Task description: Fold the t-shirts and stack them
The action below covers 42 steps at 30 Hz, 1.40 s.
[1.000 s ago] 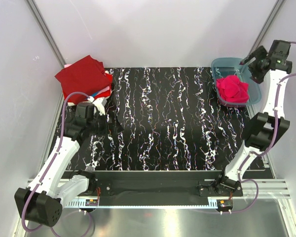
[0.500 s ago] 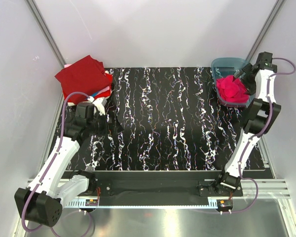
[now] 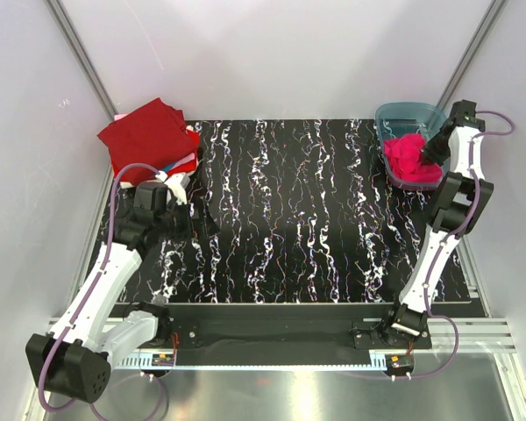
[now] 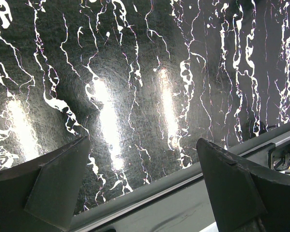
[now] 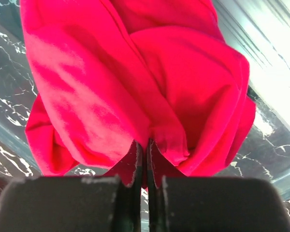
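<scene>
We count one pink t-shirt (image 3: 410,156), bunched inside the single teal bin (image 3: 401,110). Our right gripper (image 5: 146,152) has its fingers pressed together on a fold of it. One stack of folded shirts (image 3: 147,136), red on top, lies far left of the bin. Our left gripper (image 4: 142,145) hangs spread and empty, also far left of the bin.

Teal translucent bin (image 3: 396,116) at the far right corner of a black white-veined tabletop (image 3: 298,219)

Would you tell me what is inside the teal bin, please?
A crumpled pink t-shirt, pinched in the right gripper, jaws shut. It hides the floor of the bin, so anything beneath is unseen.
</scene>
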Motion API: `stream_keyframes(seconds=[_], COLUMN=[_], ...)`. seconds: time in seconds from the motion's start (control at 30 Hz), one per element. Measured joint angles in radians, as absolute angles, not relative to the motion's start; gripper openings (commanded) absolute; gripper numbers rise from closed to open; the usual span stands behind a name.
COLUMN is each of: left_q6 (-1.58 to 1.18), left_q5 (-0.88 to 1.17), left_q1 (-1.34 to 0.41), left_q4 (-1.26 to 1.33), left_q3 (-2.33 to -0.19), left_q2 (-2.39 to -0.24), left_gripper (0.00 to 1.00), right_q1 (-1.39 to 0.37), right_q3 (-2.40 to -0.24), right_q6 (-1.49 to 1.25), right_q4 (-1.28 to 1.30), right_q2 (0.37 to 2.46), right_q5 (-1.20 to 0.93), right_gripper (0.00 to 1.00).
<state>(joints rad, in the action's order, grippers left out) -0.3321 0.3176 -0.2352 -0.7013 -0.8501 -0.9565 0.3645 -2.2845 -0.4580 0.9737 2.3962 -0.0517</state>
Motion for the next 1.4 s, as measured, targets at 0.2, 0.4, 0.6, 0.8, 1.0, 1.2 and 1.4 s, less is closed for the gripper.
stream_keyframes(seconds=[0.2, 0.4, 0.6, 0.8, 1.0, 1.2, 1.4], left_q6=[-0.332, -0.332, -0.332, -0.332, -0.333, -0.341, -0.382], left_q5=[0.317, 0.308, 0.282, 0.265, 0.245, 0.223, 0.143], left_q1=[-0.235, -0.235, -0.235, -0.235, -0.235, -0.236, -0.343], left_q4=[-0.701, -0.702, -0.703, -0.709, -0.71, -0.709, -0.709], left_q3=[-0.85, -0.85, -0.85, -0.85, -0.85, -0.85, -0.857], left_q2=[-0.957, -0.957, -0.953, -0.95, -0.95, -0.918, -0.941], left_gripper=[0.99, 0.99, 0.99, 0.99, 0.99, 0.99, 0.91], right_q1=[0.36, 0.252, 0.039, 0.057, 0.059, 0.057, -0.054], right_q3=[-2.255, -2.234, -2.014, -1.634, -1.163, -0.991, -0.875], right_q6=[-0.472, -0.502, -0.541, -0.508, -0.519, -0.549, -0.598], right_q4=[0.975, 0.951, 0.817, 0.767, 0.829, 0.802, 0.716], right_q2=[2.323, 1.973, 1.401, 1.193, 1.218, 1.055, 1.061], right_q5=[-0.09, -0.119, -0.282, -0.344, -0.308, -0.317, -0.298], right_gripper=[0.0, 0.0, 0.99, 1.0, 1.0, 1.0, 1.0])
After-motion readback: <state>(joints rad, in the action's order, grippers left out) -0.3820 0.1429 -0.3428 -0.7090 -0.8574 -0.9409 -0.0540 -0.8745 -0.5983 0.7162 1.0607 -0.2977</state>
